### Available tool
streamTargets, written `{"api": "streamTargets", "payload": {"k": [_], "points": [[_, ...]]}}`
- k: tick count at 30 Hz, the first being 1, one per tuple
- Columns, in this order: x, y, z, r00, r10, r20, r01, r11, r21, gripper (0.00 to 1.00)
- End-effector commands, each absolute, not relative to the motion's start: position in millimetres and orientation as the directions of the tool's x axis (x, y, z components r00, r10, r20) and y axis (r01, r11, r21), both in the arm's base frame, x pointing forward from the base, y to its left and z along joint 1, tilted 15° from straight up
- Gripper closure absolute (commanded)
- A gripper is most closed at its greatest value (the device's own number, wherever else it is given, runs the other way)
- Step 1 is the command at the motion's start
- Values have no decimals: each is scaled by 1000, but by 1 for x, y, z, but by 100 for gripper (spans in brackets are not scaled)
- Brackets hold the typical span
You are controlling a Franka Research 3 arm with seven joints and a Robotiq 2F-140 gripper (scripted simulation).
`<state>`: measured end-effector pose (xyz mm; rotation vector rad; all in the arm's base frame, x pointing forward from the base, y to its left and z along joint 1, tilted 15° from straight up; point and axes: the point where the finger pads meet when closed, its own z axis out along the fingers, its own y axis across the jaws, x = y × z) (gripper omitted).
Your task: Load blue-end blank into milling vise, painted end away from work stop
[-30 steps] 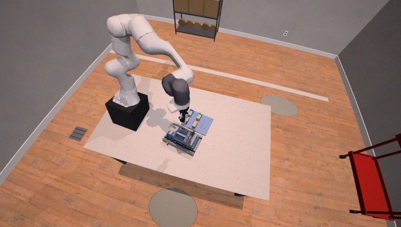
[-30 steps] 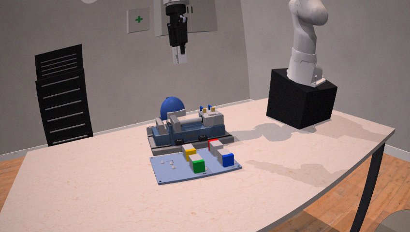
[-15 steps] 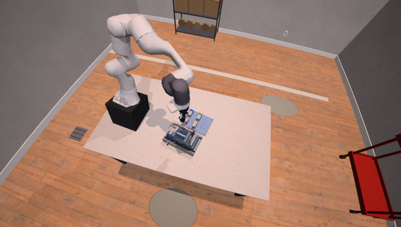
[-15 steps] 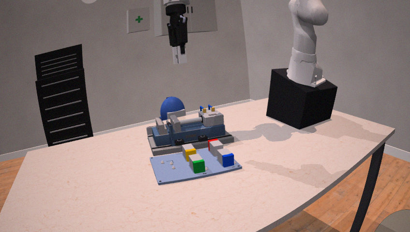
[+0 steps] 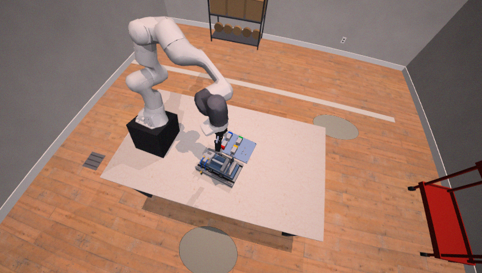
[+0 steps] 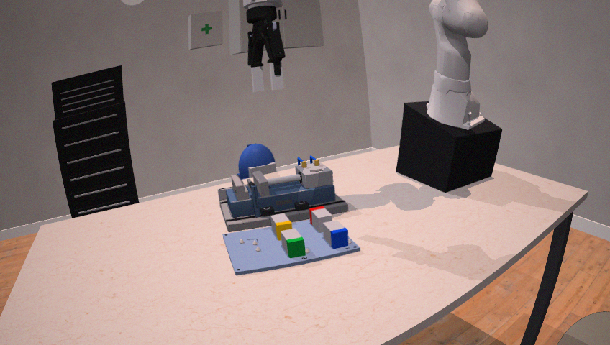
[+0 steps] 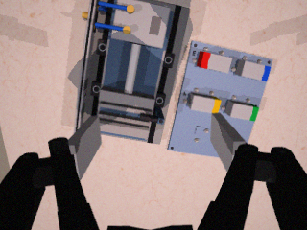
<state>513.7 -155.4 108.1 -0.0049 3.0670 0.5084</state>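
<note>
The blank with the blue end [image 6: 334,233] lies flat on the light blue infeed plate [image 6: 290,251], at its right front corner; it also shows in the wrist view [image 7: 255,71] and small in the overhead view [image 5: 229,136]. The milling vise [image 6: 280,189] stands behind the plate, with nothing between its jaws [image 7: 132,71]. My gripper [image 6: 267,84] hangs high above the vise, open and empty; its fingertips frame the wrist view [image 7: 156,141].
Blanks with a red end [image 6: 319,215], a yellow end [image 6: 280,225] and a green end [image 6: 293,242] lie on the infeed plate. Small pins [image 6: 252,244] stand on its left part. The hose block [image 6: 314,174] with blue hoses is at the vise's right end. The arm's black base [image 6: 447,145] stands at the back right.
</note>
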Motion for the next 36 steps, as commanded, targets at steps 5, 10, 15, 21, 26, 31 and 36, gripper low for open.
{"api": "streamTargets", "payload": {"k": [5,10,15,21,26,31,36], "points": [[514,-155,108,-999,2,-33,-8,947,323,0],[515,-148,110,-998,-42,-46,-54,946,319,0],[519,-119,115,-972,-216,-96,-236,925,299,0],[519,-119,115,-972,-216,-96,-236,925,299,0],[519,-119,115,-972,-216,-96,-236,925,299,0],[523,-83,122,-908,-394,-141,-418,868,269,0],[523,-83,122,-908,-394,-141,-418,868,269,0]]}}
